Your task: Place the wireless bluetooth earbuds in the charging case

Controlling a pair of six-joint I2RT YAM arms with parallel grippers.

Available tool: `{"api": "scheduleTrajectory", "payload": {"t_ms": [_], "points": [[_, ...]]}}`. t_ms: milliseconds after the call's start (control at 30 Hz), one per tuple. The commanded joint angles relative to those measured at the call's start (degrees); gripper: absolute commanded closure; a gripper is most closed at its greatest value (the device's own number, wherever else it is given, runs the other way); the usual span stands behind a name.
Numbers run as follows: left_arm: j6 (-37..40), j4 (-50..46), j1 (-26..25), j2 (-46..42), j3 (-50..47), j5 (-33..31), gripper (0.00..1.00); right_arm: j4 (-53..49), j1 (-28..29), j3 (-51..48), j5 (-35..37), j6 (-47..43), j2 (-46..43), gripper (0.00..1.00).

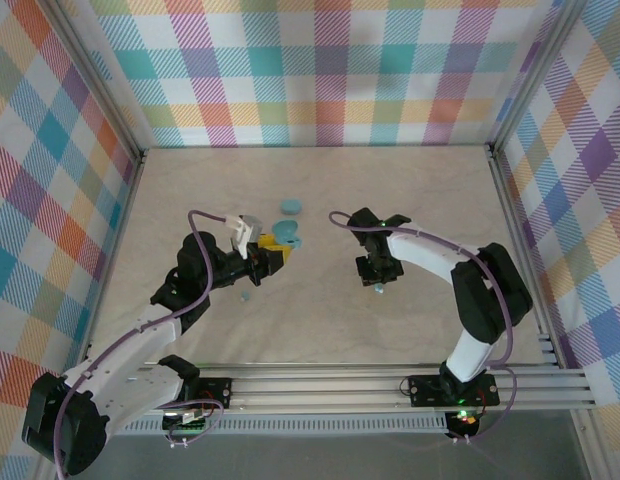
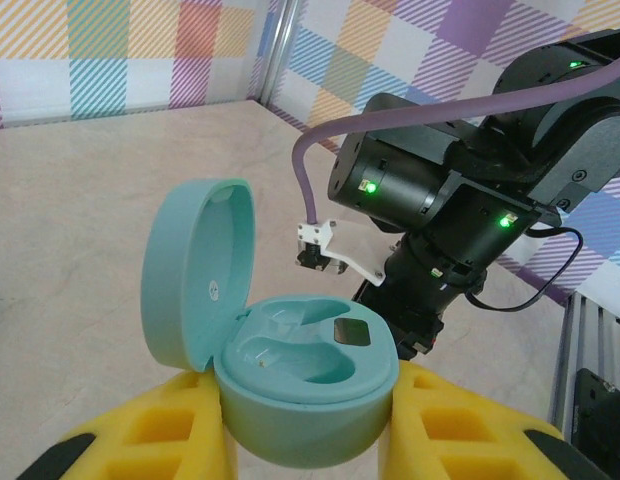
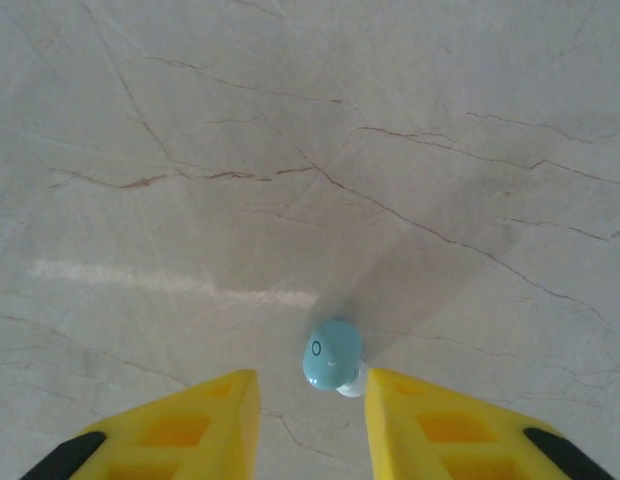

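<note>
Looking from the top camera: your left gripper (image 1: pixel 273 254) is clamped on the charging case (image 1: pixel 285 237), held near mid-table. Your right gripper (image 1: pixel 378 282) hangs over one earbud (image 1: pixel 378 289) on the table (image 1: pixel 410 330). A second earbud (image 1: pixel 244 296) lies on the table near the left gripper, and a round teal piece (image 1: pixel 290 207) sits beyond the case (another case, I'd guess).
Left wrist: the case is pinched between the yellow fingers (image 2: pixel 150 435), with the lid (image 2: pixel 195 275) hinged up and both wells (image 2: pixel 290 355) bare. Nothing is seated yet.
Right wrist: the jaws are spread wider than the bud and grip nothing. The bud lies between the tips, almost against one finger and apart from the other.
Step in hand: picking up that bud. Centre it before you close, squeeze gently because the glossy shell could squirt out, and lift straight.
Case side: hold it level with the wells facing up.
</note>
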Motion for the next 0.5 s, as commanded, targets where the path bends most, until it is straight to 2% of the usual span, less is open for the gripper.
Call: {"api": "scheduleTrajectory", "payload": {"t_ms": [0,167,333,467], "points": [[1.08,0.44,0.33,0.22,0.79,1.20,1.00,0.22,0.01,-0.56,1.04,1.18,1.37,0.68],[1.25,0.26,0.33,0.49,0.96,1.37,1.00,-0.13,-0.01,-0.56,1.58,1.46,2.42,0.69],[1.34,0.26,0.34,0.81,1.06,1.33,1.00,-0.13,-0.01,-1.09,1.67,1.79,2.25,0.64],[1.26,0.44,0.34,0.66,1.06,0.93,1.00,0.11,-0.05,-1.44,0.91,1.72,2.72,0.64]]}}
